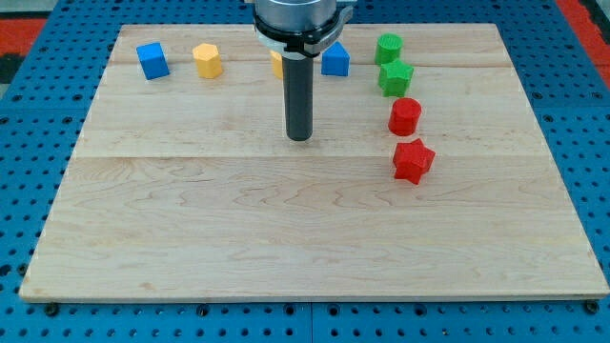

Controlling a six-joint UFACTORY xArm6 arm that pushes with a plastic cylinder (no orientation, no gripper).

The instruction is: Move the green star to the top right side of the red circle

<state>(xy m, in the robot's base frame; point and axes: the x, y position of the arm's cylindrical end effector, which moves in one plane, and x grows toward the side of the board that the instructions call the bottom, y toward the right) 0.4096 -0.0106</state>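
Observation:
The green star (395, 77) lies at the board's upper right, just above the red circle (404, 116) and almost touching it. A green circle (388, 48) sits right above the star. A red star (413, 160) lies below the red circle. My tip (300, 136) rests on the board well to the left of the red circle and green star, touching no block.
A blue cube (152, 60) and a yellow hexagon (207, 60) sit at the upper left. A blue block (335, 60) and a partly hidden yellow block (276, 64) lie behind the rod. The wooden board (286, 238) ends at a blue pegboard surround.

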